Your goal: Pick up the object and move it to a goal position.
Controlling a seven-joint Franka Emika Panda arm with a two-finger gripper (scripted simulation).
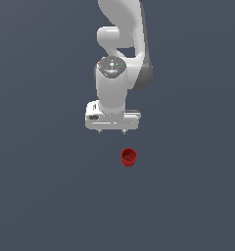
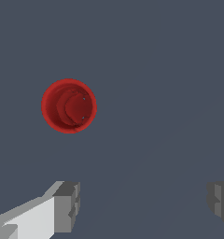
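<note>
Between your fingers (image 2: 67, 205) nothing is held: the gripper (image 1: 112, 131) hangs wide open over bare floor (image 1: 41, 196). Just below and to the right of it in the exterior view, the red cup (image 1: 129, 157) stands upright, mouth up, apart from both fingers; the wrist view shows it at centre left (image 2: 69, 106). You'd do best to centre the gap over its rim, then lower until the pads straddle the ribbed wall. All sides look open, so no approach seems blocked.

The arm (image 1: 120, 54) hangs vertically, its gripper (image 1: 112, 131) pointing down, fingers (image 2: 67, 206) spread wide.
</note>
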